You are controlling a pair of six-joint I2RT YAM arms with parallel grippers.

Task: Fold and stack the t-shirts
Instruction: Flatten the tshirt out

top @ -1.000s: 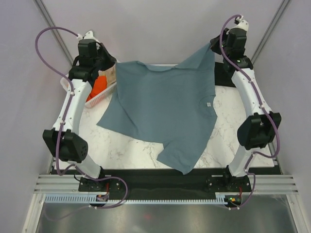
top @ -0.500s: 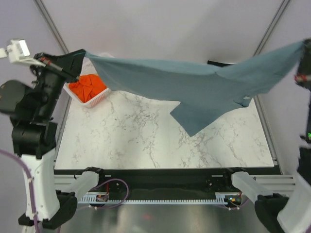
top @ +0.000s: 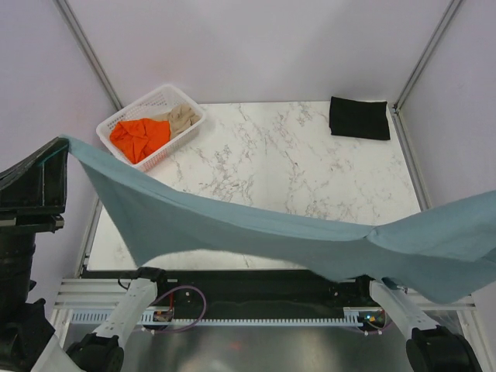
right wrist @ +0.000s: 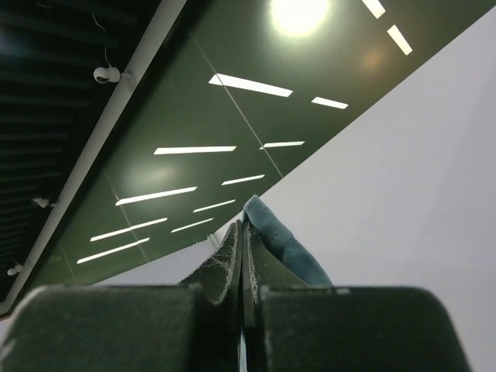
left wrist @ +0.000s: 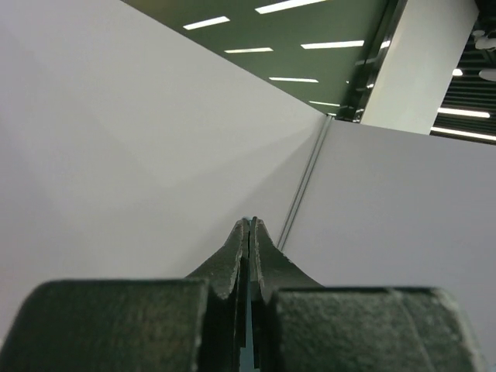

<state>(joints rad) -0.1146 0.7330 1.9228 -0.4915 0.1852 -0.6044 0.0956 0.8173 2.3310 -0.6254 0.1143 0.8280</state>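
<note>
The slate blue-grey t-shirt hangs stretched in the air across the near side of the top view, high above the table. My left gripper is shut on its left end; in the left wrist view the gripper shows a thin sliver of blue cloth between its closed fingers. My right gripper is shut on the shirt's other end, with blue cloth bulging beside the fingertips; it lies beyond the right edge of the top view. A folded black t-shirt lies at the table's far right corner.
A white lattice basket at the far left of the marble table holds an orange t-shirt and a beige one. Grey walls and frame posts close in the sides. Both wrist cameras point up at walls and ceiling.
Both arms have lifted the blue-grey shirt high and pulled it toward the near edge. It has left the far half of the table, uncovering the basket and the black shirt.
</note>
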